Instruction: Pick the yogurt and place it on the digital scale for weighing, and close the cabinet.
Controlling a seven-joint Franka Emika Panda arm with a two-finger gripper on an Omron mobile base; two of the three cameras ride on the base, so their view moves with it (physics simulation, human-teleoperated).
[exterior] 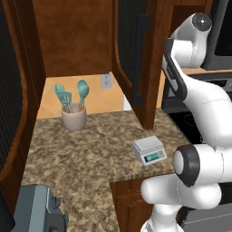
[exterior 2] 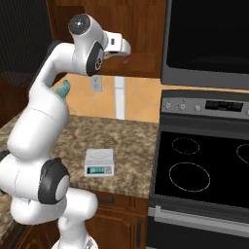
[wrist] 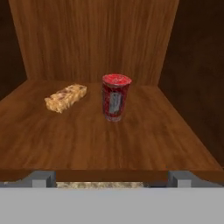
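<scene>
Wide-open and empty, my gripper (wrist: 112, 177) waits at the cabinet (exterior: 136, 59) shelf edge. Straight ahead the yogurt (wrist: 115, 97) stands upright mid-shelf, a granola bar (wrist: 66, 97) beside it. I should advance level, centring the cup between my fingers.

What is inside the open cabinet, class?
On the cabinet shelf stand the yogurt, upright, and a granola bar lying beside it, apart. Any shelves above or below stay out of sight.

Flat even rendered light, dim cabinet interior, soft low-resolution blur, faint shadows
</scene>
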